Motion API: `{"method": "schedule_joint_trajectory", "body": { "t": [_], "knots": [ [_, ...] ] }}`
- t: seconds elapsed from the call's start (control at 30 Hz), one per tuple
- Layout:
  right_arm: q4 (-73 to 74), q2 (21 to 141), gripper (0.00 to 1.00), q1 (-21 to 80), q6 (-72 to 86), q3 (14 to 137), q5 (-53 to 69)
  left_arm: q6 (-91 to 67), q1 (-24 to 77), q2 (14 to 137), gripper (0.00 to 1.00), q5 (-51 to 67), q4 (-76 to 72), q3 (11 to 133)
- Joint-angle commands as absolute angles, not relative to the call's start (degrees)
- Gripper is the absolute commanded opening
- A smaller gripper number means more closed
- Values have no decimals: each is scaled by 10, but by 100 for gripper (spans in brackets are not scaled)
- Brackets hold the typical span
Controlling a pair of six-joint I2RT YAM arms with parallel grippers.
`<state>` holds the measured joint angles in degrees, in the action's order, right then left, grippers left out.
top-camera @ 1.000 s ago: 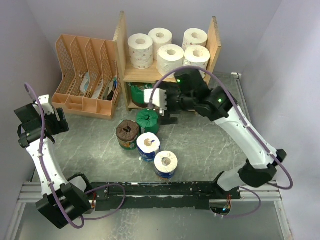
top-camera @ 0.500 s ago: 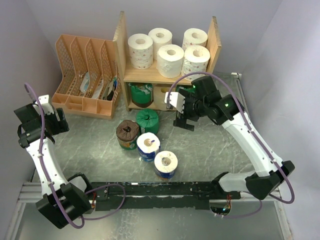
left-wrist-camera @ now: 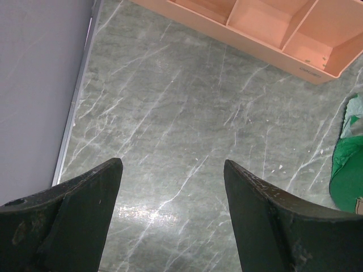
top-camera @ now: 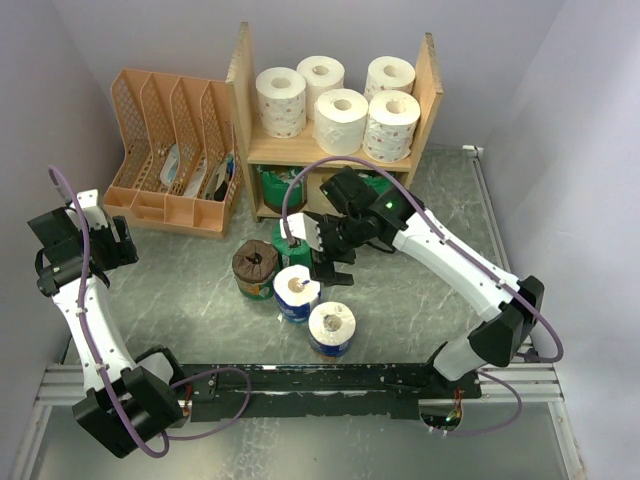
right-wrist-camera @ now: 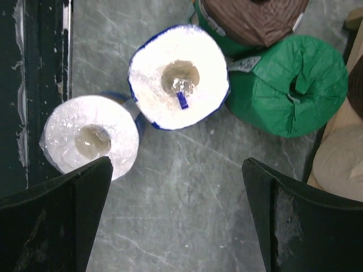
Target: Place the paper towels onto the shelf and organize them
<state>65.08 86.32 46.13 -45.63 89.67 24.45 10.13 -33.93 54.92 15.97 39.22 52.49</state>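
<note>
The wooden shelf (top-camera: 431, 75) holds several white paper towels (top-camera: 341, 118) on its upper tier and a green one (top-camera: 283, 186) below. On the table stand a brown roll (top-camera: 255, 265), a green roll (top-camera: 288, 243) and two blue-wrapped white rolls (top-camera: 297, 290) (top-camera: 332, 326). My right gripper (top-camera: 335, 258) hangs open just right of this group. In the right wrist view the gripper (right-wrist-camera: 176, 164) is over bare table, with the blue-wrapped rolls (right-wrist-camera: 178, 76) (right-wrist-camera: 91, 139), the green roll (right-wrist-camera: 289, 85) and the brown roll (right-wrist-camera: 255, 17) ahead. My left gripper (top-camera: 116, 246) (left-wrist-camera: 172, 164) is open and empty at the far left.
A peach slotted file organizer (top-camera: 165, 150) (left-wrist-camera: 272, 28) stands left of the shelf. Grey walls close in on the left, back and right. A black rail (top-camera: 330, 385) runs along the near edge. The right arm's forearm (top-camera: 450, 255) crosses in front of the shelf's lower tier.
My right gripper has swung from in front of the shelf's lower tier leftward and nearer, ending beside the rolls on the table. The left arm and all rolls stay put.
</note>
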Motion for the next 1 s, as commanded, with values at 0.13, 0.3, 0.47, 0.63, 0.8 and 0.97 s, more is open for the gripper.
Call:
{"method": "schedule_joint_trajectory", "body": {
  "t": [0.13,0.3,0.47,0.63,0.8,0.97],
  "knots": [
    [660,885,97,506,-442,905,289,106,-345,542,84,166,389,527],
    [739,882,98,545,-460,891,281,106,-346,541,84,165,389,526],
    [740,850,98,558,-450,821,274,106,-346,547,84,165,389,526],
    [747,817,96,572,-441,771,280,105,-345,551,84,162,388,525],
    [700,768,93,573,-426,724,262,101,-346,555,84,152,388,526],
    [672,749,90,574,-416,707,264,98,-345,557,84,145,384,524]
  ]
}}
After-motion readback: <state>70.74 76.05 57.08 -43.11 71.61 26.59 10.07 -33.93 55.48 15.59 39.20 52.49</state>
